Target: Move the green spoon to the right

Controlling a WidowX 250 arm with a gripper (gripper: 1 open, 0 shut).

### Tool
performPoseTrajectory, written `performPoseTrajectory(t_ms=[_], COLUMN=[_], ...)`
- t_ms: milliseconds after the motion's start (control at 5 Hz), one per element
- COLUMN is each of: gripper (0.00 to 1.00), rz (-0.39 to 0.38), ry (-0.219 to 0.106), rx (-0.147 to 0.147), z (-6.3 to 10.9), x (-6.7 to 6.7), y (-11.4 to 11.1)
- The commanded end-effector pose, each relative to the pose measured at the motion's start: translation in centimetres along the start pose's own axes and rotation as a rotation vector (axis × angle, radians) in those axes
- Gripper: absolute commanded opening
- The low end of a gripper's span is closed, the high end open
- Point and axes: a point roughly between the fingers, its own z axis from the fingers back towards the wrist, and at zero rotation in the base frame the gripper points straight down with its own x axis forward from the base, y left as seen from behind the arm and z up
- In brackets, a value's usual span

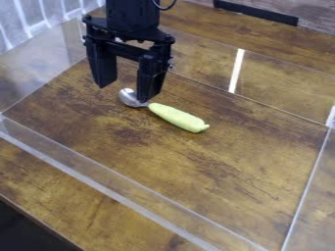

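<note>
The green spoon (167,111) lies flat on the wooden table, its shiny metal bowl at the left end and its thick pale yellow-green handle pointing down to the right. My gripper (125,78) hangs straight down over the spoon's bowl end, black fingers (100,67) spread wide apart. It is open and nothing sits between the fingers. The fingertips stand just above and behind the bowl, not touching the handle.
A clear plastic wall (92,167) runs along the table's front, and another stands at the right side (314,186). Bare wooden tabletop (249,157) stretches to the right of the spoon.
</note>
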Motion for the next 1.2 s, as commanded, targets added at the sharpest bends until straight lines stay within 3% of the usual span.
performPoseTrajectory(t_ms=[0, 200, 600, 1000], gripper=[1.0, 1.0, 1.0, 1.0], rz=[-0.058, -0.209, -0.61, -0.82], ry=[0.026, 0.03, 0.024, 0.019], rx=[-0.005, 0.015, 0.065, 0.073], z=[-0.2, -0.6, -3.0, -5.0], x=[0.1, 1.0, 3.2, 4.7], y=[-1.1, -1.3, -2.0, -1.5])
